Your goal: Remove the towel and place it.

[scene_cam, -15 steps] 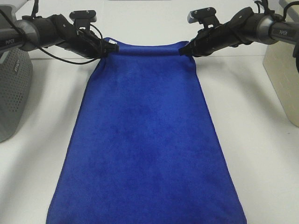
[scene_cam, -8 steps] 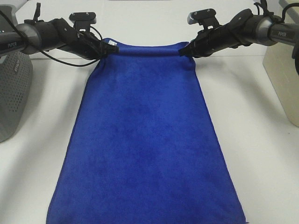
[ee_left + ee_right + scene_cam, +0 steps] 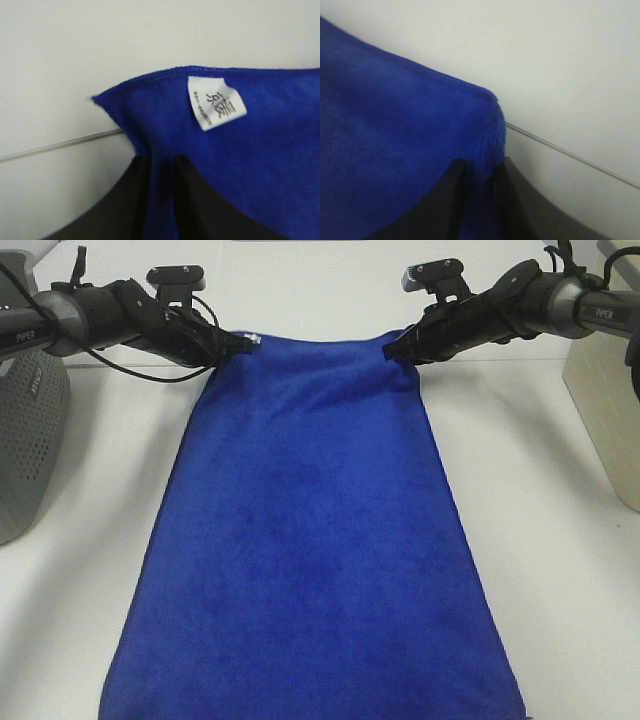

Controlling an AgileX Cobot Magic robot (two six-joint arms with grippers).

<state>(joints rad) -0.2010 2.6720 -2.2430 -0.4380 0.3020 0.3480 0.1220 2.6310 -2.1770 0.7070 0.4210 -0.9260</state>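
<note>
towel [image 3: 310, 530]: spread lengthwise on white desk [image 3: 540, 540], far corners lifted
left hand [image 3: 238, 340]: pinching far-left corner beside white tag [image 3: 216, 102]
right hand [image 3: 392, 348]: pinching far-right corner

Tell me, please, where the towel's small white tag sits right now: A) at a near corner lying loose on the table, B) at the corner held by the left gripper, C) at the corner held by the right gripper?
B: the white tag lies on the towel beside the left gripper; the right gripper pinches a corner with no tag showing.
</note>
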